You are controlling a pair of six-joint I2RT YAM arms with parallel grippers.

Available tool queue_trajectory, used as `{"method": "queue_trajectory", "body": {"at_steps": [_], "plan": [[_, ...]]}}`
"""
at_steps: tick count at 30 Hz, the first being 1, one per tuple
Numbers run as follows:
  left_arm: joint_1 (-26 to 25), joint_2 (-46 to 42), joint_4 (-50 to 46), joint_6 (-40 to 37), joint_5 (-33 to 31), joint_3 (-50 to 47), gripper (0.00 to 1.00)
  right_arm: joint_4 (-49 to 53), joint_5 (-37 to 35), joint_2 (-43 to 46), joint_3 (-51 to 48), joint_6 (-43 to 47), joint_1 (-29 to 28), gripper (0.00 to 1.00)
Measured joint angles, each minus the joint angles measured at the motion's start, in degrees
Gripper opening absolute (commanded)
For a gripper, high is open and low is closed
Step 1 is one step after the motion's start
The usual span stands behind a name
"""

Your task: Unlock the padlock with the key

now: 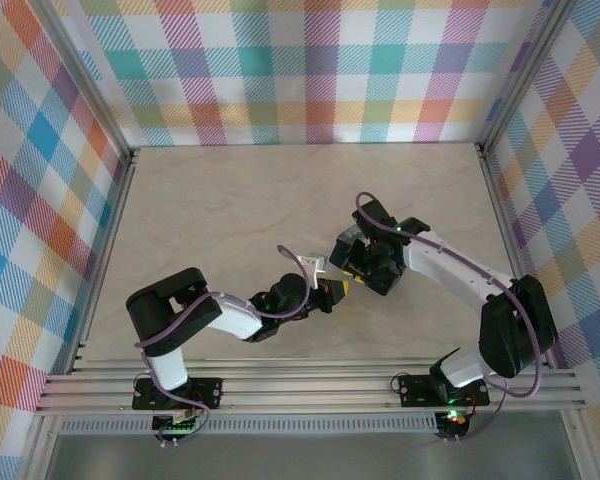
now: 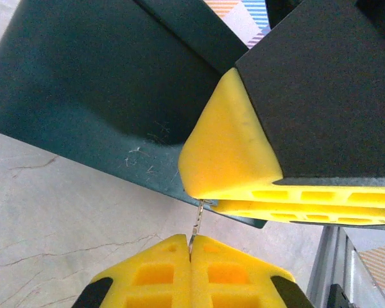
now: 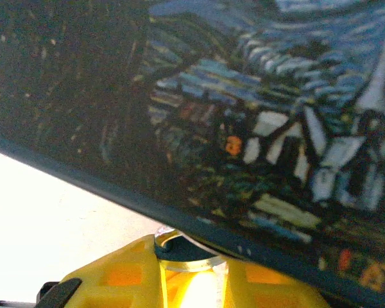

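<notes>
Beginning at the near edge of the bare wooden table (image 1: 230,200) in the top view: reaching away and to the right with the left arm, away and to the left with the right arm, bringing the left gripper (image 1: 335,291) and the right gripper (image 1: 352,280) tip to tip, just beside each other, around mid-table. Looking through the left wrist camera: pressing the left claw's yellow pads (image 2: 154,276) fully together, pinching a thin toothed key (image 2: 195,226) upright between them, blade pointing away. Meeting, at the key's tip, the lower edge of a broad dark teal box with fine scratches, right where a yellow pad of the right claw is lying against it; not showing clearly whether the tip is sitting in the keyhole. Looking through the right wrist camera: keeping the right claw narrow, gripping a curved silver shackle (image 3: 179,251) between its yellow pads, with the box's dark painted face looming just beyond, tilted across the view. Holding the padlock, then, at mid-table in the right claw, with the key touching or nearly touching it. Ending farthest off at the pastel plaid walls (image 1: 310,70) closing in the table on three sides.
</notes>
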State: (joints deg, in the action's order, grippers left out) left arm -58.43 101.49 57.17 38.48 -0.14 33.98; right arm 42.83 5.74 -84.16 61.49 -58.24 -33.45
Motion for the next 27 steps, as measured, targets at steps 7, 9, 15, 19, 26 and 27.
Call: {"method": "queue_trajectory", "body": {"at_steps": [7, 9, 15, 19, 26, 27], "plan": [[0.0, -0.1, 0.0, 1.0, 1.2, 0.0, 0.0, 0.2, 0.3, 0.0, 0.0, 0.0, 0.0, 0.0], [0.0, 0.0, 0.3, 2.0, 1.5, 0.0, 0.0, 0.3, 0.3, 0.0, 0.0, 0.0, 0.0, 0.0], [0.9, 2.1, 4.3, 5.2, 3.9, -0.2, 0.0, 0.3, 0.0, 0.0, -0.1, 0.0, 0.1, 0.0], [2.2, 2.4, 5.5, 6.6, 6.8, -0.4, 0.0, 0.2, -0.1, 0.2, -0.3, 0.0, 0.1, 0.0], [3.9, 2.4, 6.0, 8.7, 10.6, -0.4, 0.0, -0.1, -0.1, 0.7, -0.4, 0.0, 0.1, 0.0], [4.0, 2.4, 6.0, 8.9, 11.1, -0.4, 0.0, -0.1, -0.1, 0.7, -0.5, 0.0, 0.1, 0.0]]}}
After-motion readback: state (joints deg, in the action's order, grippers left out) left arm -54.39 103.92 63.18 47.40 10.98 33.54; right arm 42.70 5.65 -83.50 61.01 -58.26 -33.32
